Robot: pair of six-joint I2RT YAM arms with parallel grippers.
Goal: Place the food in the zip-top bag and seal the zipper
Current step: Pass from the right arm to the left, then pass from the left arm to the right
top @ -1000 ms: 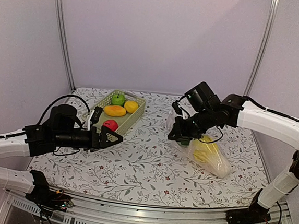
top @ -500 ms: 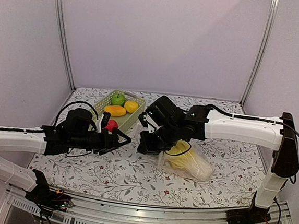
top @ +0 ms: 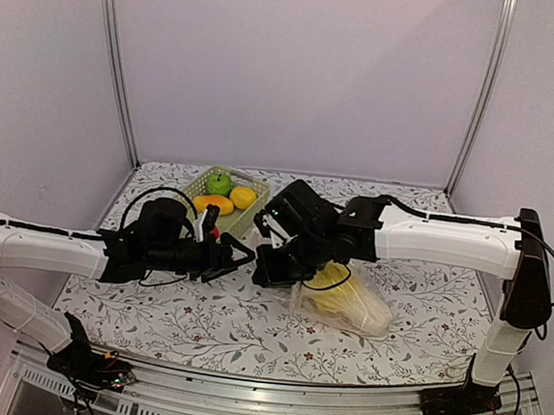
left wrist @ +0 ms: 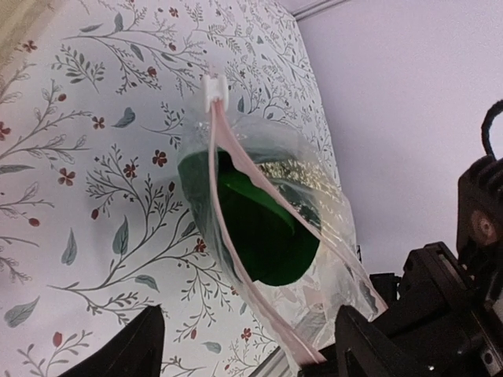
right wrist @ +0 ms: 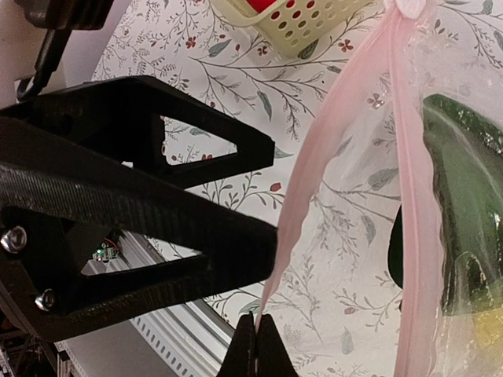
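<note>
Two hands are positioned at frame centre, where the zip-top bag (top: 355,311) is held up by its zipper (right wrist: 330,157) in the closed right hand (right wrist: 253,339), presumably so its mouth is presented to the empty, spread left hand (top: 242,256).

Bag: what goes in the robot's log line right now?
right gripper: shut on zipper | left gripper: open around zipper | bag: unsealed, green vegetable inside
</note>
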